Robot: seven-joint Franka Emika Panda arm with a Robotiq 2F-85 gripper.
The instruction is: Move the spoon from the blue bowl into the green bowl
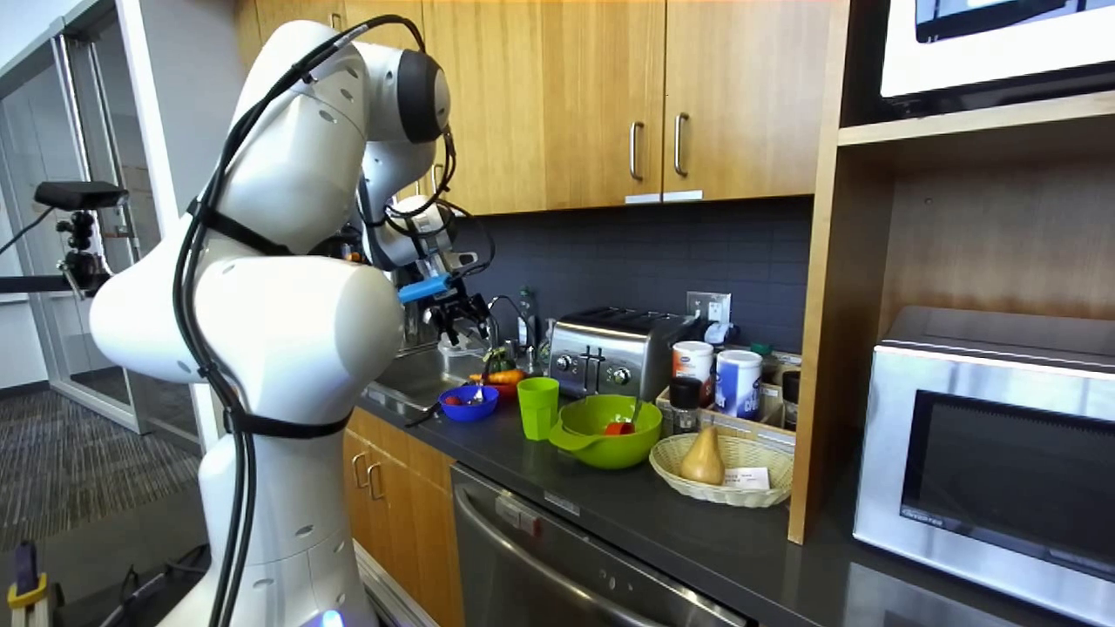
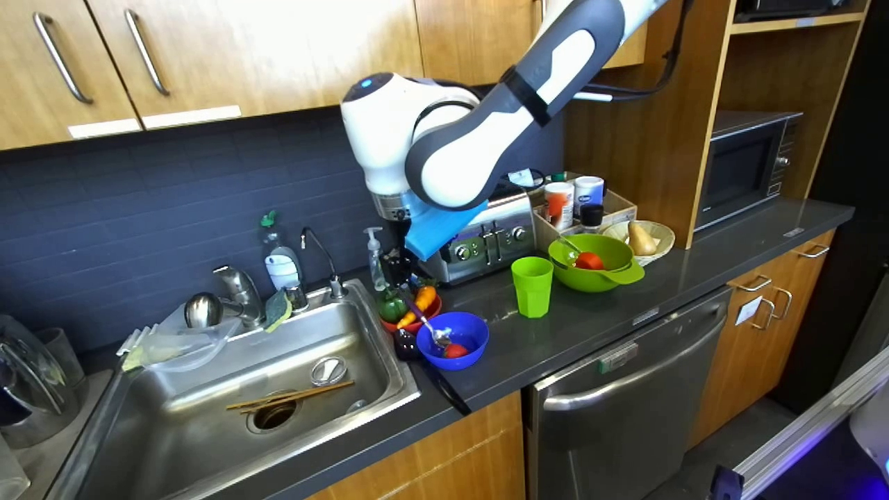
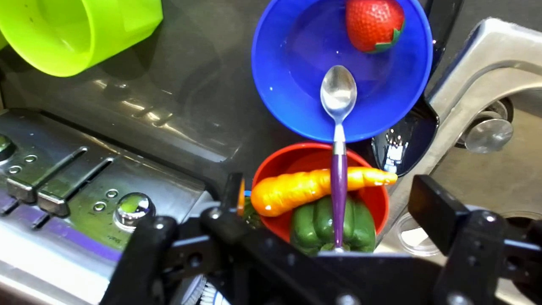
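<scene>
Spoon [image 3: 339,163] had head in blue bowl [image 3: 275,89], purple handle [image 3: 338,195] slanting out above carrot [image 3: 288,192] and green pepper [image 3: 313,224] in red bowl [image 3: 292,159]. Gripper [image 3: 333,199] fingers stood wide apart, holding nothing. Spoon looked light, stiff, sturdy; smooth handle likely to swivel. Handle's middle seemed best hold.

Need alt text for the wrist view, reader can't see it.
The open gripper frames the purple handle of a spoon, its head in a blue bowl with a strawberry; the handle crosses over a red bowl holding a carrot and green pepper. At left, a lime-green cup and toaster; at right, part of a sink.
</scene>
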